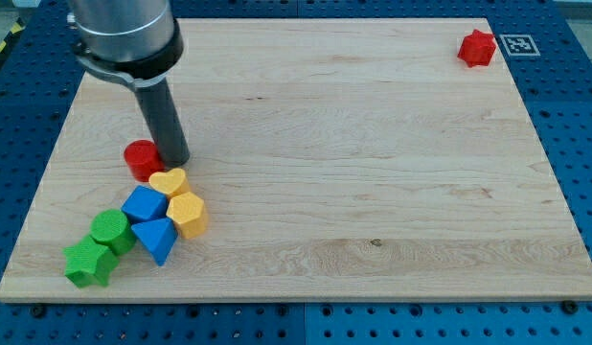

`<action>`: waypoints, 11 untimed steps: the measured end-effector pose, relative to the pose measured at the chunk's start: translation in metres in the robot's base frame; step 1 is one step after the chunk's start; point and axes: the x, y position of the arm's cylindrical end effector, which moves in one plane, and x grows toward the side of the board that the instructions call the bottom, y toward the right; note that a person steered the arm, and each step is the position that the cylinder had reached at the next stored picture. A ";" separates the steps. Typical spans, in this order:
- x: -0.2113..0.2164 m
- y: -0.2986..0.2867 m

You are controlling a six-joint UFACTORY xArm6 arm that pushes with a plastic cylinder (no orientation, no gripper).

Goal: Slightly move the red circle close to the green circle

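Observation:
The red circle (140, 158) lies at the view's left, just above a cluster of blocks. The green circle (111, 230) sits lower left, about two block widths below the red circle. My tip (174, 161) rests on the board right beside the red circle, on its right side, touching or nearly touching it. The rod rises from there toward the view's top left.
A yellow heart (169, 182), a yellow hexagon (188, 213), a blue cube (144, 204), a blue triangle (156, 237) and a green star (88, 262) cluster below the tip. A red star (476, 47) sits at the top right corner. The wooden board's left edge (47, 182) is near.

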 end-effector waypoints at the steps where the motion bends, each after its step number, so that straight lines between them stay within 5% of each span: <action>1: 0.004 -0.018; 6: -0.031 -0.089; 11: 0.000 -0.063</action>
